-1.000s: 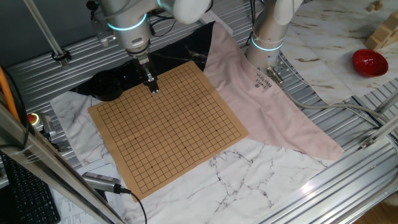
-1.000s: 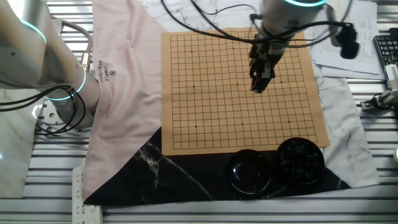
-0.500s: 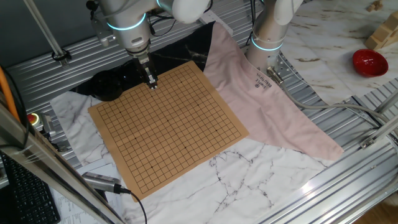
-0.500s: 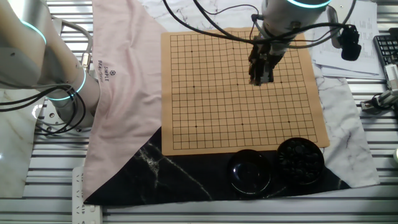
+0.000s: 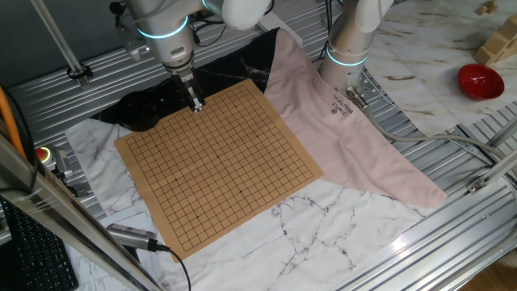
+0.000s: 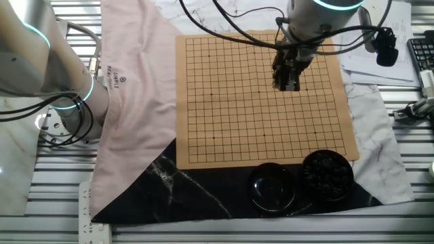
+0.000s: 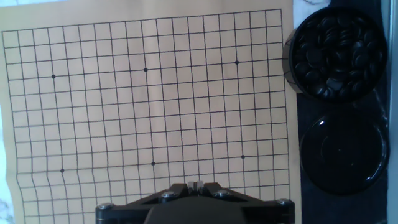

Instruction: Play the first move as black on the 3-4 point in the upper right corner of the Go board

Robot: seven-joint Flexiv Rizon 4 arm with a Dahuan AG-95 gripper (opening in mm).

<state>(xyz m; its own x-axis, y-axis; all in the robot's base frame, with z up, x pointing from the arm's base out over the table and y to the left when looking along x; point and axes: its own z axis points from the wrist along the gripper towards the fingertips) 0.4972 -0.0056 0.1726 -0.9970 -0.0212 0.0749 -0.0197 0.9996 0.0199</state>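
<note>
The tan Go board (image 5: 218,158) lies flat, and no stone shows on its grid in any view. The board also shows in the other fixed view (image 6: 224,102) and the hand view (image 7: 112,118). The black stones fill a round black bowl (image 6: 327,175) just off one board edge, at the upper right of the hand view (image 7: 336,53). My gripper (image 6: 285,84) hangs over the board, a few lines in from the bowl side (image 5: 196,105). In the hand view its fingertips (image 7: 196,184) stand together with nothing seen between them. The 3-4 point is an unmarked crossing that I cannot single out.
A second black bowl or lid (image 6: 272,186) with no stones in it sits beside the full one (image 7: 342,155), both on a black cloth (image 6: 203,196). A pink cloth (image 6: 135,102) lies along the right board edge in one fixed view. A second arm's base (image 5: 349,48) stands behind it.
My gripper has stayed about where it was above the board. Its fingers stay together. The board and the bowls have not moved.
</note>
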